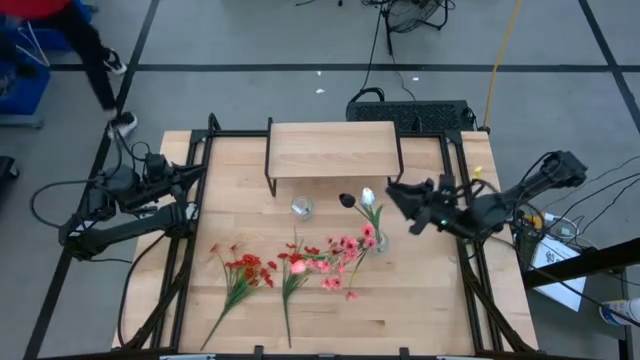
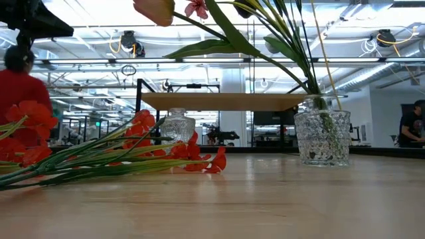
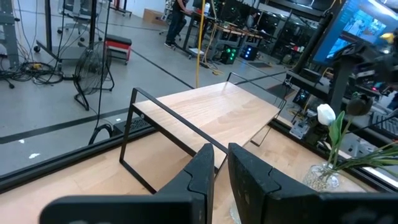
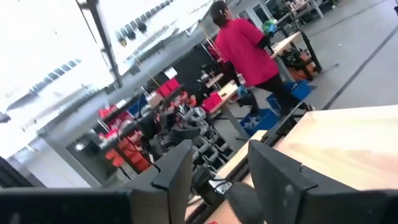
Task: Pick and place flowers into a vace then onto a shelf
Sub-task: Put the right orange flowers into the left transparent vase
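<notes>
The right gripper (image 1: pixel 395 190) hangs right of centre in the high view, its fingers parted and holding nothing, just beside the stems in the filled vase (image 1: pixel 379 240). The left gripper (image 1: pixel 198 172) waits at the table's left edge; its fingers (image 3: pixel 202 171) stand a narrow gap apart, with nothing between them.

We judge the task under way and far from done. The filled vase, right of centre in the low view, holds a few stems with a white bud (image 1: pixel 368 196) and a dark one (image 1: pixel 346 201) on top. A second, empty vase (image 1: pixel 302 207) stands in the middle, in front of the shelf (image 1: pixel 333 150). Nearest us, in the lower half of the high view, red sprays (image 1: pixel 245 270) lie flat on the table (image 1: pixel 420 300), unplaced. The shelf at upper centre is bare, so no vase has gone up.

The black frame rails (image 1: pixel 195 230) flank both arms. The shelf's thin legs (image 3: pixel 130 140) stand close to the empty vase. Farthest off, a person in red (image 1: pixel 60 30) walks the floor at upper left.
</notes>
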### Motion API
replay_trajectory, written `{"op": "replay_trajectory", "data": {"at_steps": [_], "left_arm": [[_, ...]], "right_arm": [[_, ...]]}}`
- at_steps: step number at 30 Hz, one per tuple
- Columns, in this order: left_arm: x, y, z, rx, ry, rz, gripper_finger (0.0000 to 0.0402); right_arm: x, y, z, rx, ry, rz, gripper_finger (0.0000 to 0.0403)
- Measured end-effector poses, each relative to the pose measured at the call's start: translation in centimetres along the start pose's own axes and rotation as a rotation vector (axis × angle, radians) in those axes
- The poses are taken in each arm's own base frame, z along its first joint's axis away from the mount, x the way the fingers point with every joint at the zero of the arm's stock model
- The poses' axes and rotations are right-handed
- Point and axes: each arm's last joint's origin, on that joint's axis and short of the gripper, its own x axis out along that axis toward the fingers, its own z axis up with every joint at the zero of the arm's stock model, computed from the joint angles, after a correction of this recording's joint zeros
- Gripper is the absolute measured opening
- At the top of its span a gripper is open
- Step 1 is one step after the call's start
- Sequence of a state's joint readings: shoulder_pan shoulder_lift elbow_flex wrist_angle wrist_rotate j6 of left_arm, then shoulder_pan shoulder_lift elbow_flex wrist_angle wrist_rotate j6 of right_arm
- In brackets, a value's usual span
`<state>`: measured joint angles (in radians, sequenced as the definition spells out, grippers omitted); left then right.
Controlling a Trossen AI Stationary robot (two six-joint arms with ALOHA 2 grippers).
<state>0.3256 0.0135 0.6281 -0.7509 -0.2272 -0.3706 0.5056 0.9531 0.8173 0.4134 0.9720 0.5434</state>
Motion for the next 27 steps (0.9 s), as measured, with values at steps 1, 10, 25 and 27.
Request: {"op": "replay_trajectory", "data": {"at_steps": [1,10,25,27], "left_arm": [[0.0,0.0,0.0,0.0,0.0,0.0,0.0051],[0.0,-0.1,0.3,-0.129,-0.025,-0.012,0.0051],[-0.4,-1.3,2.9,-0.457,-0.234,-0.237,0.0051],[-0.6,-1.4,3.4,-0.501,-0.263,-0.283,0.0051]], "right_arm": [[-0.4,-0.6,0.1,0.014,-0.011,0.007,0.0141],[-3.5,-5.2,1.0,0.072,-0.13,0.023,0.011],[-6.3,-11.3,-1.2,0.174,-0.183,0.058,0.01],[-6.6,-12.3,-2.1,0.205,-0.182,0.061,0.01]]}}
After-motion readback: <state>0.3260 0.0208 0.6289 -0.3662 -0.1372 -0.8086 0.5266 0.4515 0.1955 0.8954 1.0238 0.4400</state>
